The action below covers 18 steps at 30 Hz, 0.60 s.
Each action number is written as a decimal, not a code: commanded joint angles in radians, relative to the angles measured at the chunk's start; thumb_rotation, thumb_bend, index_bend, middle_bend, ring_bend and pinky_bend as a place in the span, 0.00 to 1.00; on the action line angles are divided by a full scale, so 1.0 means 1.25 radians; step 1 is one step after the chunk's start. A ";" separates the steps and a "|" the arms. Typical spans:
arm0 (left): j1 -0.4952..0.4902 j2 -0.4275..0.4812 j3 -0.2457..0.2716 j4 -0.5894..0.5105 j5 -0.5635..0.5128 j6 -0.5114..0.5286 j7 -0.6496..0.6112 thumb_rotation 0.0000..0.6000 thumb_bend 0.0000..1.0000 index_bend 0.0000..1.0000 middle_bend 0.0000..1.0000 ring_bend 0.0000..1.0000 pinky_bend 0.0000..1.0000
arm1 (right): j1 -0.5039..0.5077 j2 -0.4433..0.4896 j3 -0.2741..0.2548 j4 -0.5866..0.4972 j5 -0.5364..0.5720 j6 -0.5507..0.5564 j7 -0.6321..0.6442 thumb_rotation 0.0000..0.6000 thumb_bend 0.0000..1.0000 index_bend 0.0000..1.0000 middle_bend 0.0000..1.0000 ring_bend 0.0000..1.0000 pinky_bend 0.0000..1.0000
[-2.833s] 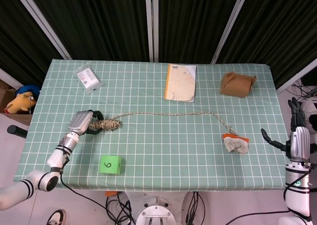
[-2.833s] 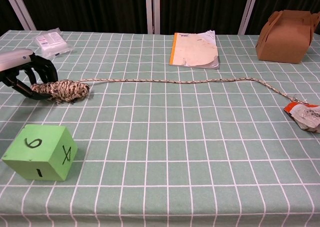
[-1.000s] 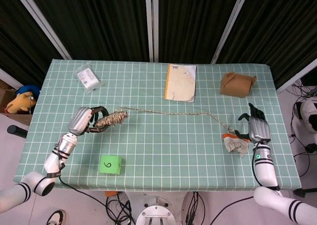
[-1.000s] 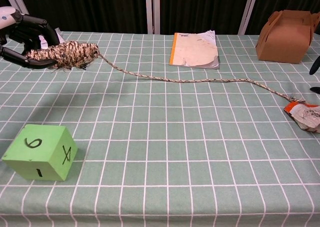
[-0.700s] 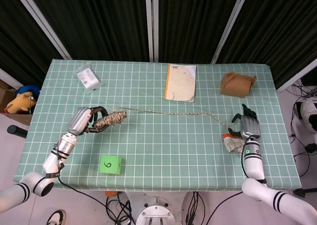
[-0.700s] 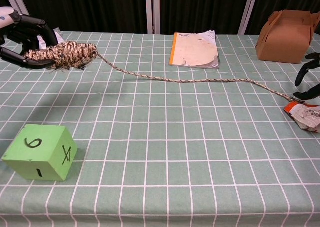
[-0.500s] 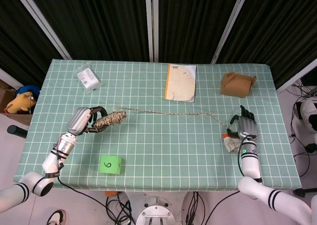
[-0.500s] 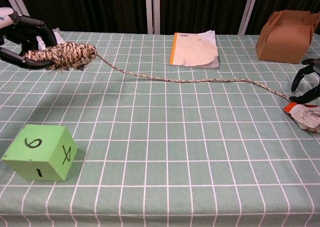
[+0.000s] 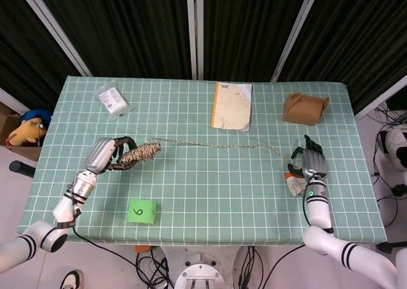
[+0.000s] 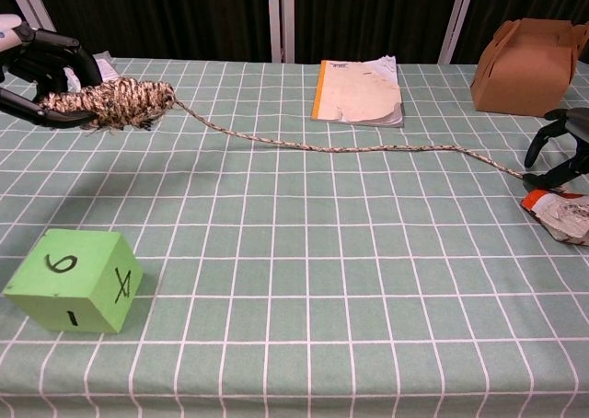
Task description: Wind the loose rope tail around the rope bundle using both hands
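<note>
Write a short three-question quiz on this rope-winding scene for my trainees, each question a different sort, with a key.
1. True or false: the left hand holds the rope bundle above the table.
2. Multiple choice: the rope tail ends beside which object? A) the green cube B) the crumpled wrapper C) the booklet
3. Fill in: the right hand, fingers apart, hovers near the tail's far end, holding ____.

Key: 1 true; 2 B; 3 nothing
</note>
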 commanded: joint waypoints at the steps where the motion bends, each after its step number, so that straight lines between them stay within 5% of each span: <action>1: 0.000 0.000 0.000 0.000 0.000 -0.001 0.000 1.00 0.48 0.72 0.73 0.70 0.72 | 0.001 -0.001 0.000 0.000 0.004 0.001 -0.003 1.00 0.30 0.52 0.00 0.00 0.00; 18: 0.000 0.002 0.004 0.002 -0.001 -0.004 -0.006 1.00 0.48 0.72 0.73 0.70 0.72 | 0.019 -0.021 0.003 0.009 0.046 0.002 -0.037 1.00 0.33 0.52 0.00 0.00 0.00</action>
